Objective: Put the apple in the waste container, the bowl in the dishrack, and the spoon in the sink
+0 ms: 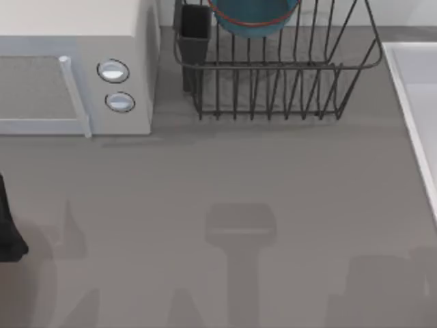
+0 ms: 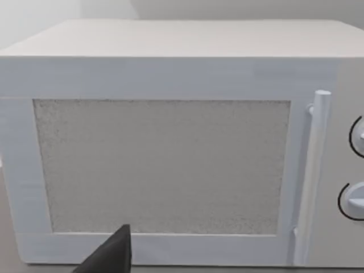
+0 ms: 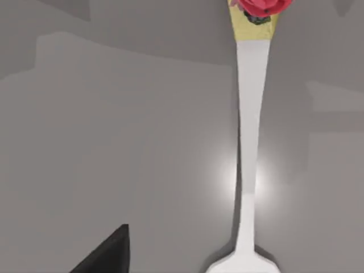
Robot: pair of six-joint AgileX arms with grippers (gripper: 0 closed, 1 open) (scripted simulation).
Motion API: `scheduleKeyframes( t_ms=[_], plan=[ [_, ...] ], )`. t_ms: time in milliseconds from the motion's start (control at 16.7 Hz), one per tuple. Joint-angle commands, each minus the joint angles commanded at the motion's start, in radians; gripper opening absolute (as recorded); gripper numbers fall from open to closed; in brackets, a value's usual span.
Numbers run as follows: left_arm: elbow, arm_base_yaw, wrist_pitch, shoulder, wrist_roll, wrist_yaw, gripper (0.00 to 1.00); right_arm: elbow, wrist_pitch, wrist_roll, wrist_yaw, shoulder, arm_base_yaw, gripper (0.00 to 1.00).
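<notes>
The blue-teal bowl (image 1: 252, 14) with its reddish rim sits inside the dark wire dishrack (image 1: 273, 75) at the back of the table. The pale sink (image 1: 416, 89) runs along the right edge. A white spoon (image 3: 250, 142) lies flat on the grey table in the right wrist view, its handle end yellow with a red flower mark. A dark corner of my right gripper (image 3: 108, 253) hangs above the table beside the spoon, apart from it. My left arm (image 1: 10, 225) is parked at the left edge, with my left gripper (image 2: 111, 256) facing the microwave. The apple and the waste container are out of view.
A white microwave (image 1: 75, 68) with two round knobs and a bar handle stands at the back left, and its door (image 2: 165, 165) is close in the left wrist view. The rack has a dark cutlery cup (image 1: 194, 34) at its left corner. Grey tabletop (image 1: 225, 205) stretches across the front.
</notes>
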Motion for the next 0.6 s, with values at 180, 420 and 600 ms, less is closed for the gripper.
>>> scheduleKeyframes(
  t_ms=[180, 420, 600],
  plan=[
    [0.0, 0.0, 0.0, 0.0, 0.0, 0.0, 1.0, 0.013, -0.014, -0.026, 0.0, 0.019, -0.005, 1.0],
    [0.0, 0.0, 0.0, 0.0, 0.0, 0.0, 1.0, 0.009, -0.012, -0.024, 0.0, 0.016, 0.0, 1.0],
    [0.0, 0.0, 0.0, 0.0, 0.0, 0.0, 1.0, -0.014, 0.026, -0.022, 0.0, 0.036, -0.001, 1.0]
  ],
)
